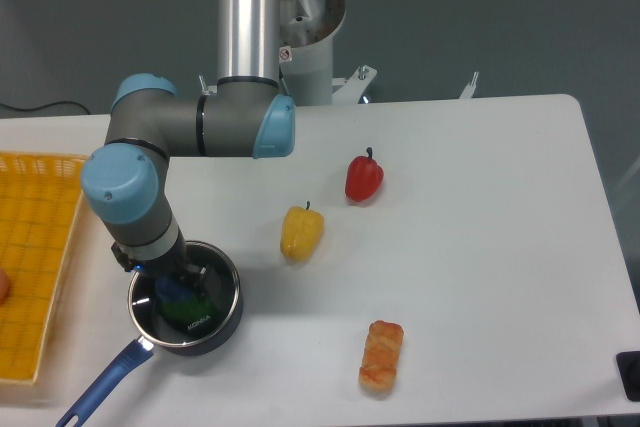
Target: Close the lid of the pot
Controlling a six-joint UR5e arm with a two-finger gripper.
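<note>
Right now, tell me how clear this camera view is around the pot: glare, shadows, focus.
Fixed camera: light is even, shadows on the white table are faint. The pot lid shows glass reflections and something green through it, with the white lettering readable. The pot rim is sharp. The hand is mostly hidden behind the arm's wrist, so its state is unclear. The yellow pepper is in focus.

The gripper [178, 290] is being positioned directly over the pot [186, 299], with the pot lid [190, 305] lying on the pot beneath it. Two peppers [301, 232] [364, 177] are lying to its right and behind; a bread piece [381, 355] right and nearer; a tray [35, 247] to its left.
</note>
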